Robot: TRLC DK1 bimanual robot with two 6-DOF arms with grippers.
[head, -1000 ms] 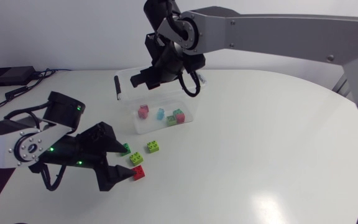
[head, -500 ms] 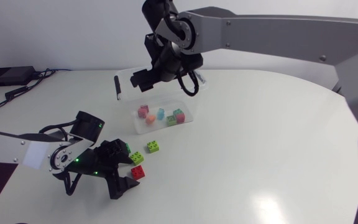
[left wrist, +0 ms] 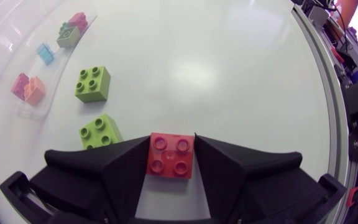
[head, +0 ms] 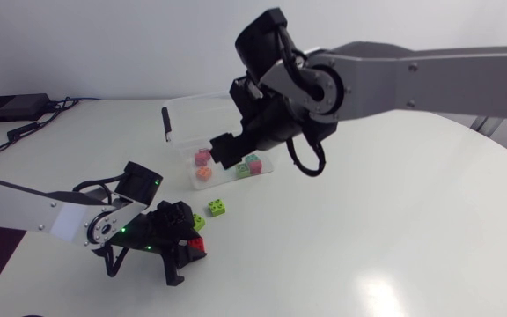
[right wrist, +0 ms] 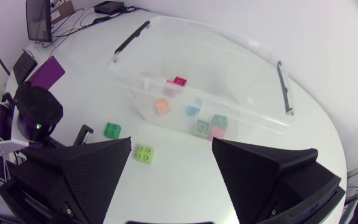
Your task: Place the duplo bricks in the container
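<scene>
A red duplo brick (left wrist: 171, 158) sits on the white table with my left gripper (left wrist: 171, 137) shut on it, one finger against each side. In the head view that gripper (head: 187, 249) and the red brick (head: 198, 247) are near the table's front left. Two lime bricks (left wrist: 93, 83) (left wrist: 100, 130) lie loose just ahead of it. The clear container (head: 183, 119) holds pink, orange (head: 203, 173), light blue and green bricks. My right gripper (right wrist: 171, 142) hangs open and empty above the container's (right wrist: 253, 106) near side, and the head view shows it (head: 234, 151) over the box.
From the right wrist view, a green brick (right wrist: 112, 130) and a lime brick (right wrist: 144, 153) lie between the container and my left arm (right wrist: 36, 112). The container's black clips stand at both ends. Bare white table stretches to the right.
My left gripper lowered over the red brick and closed on it. My right gripper opened, an orange brick landed in the container, and that arm swung right and forward.
</scene>
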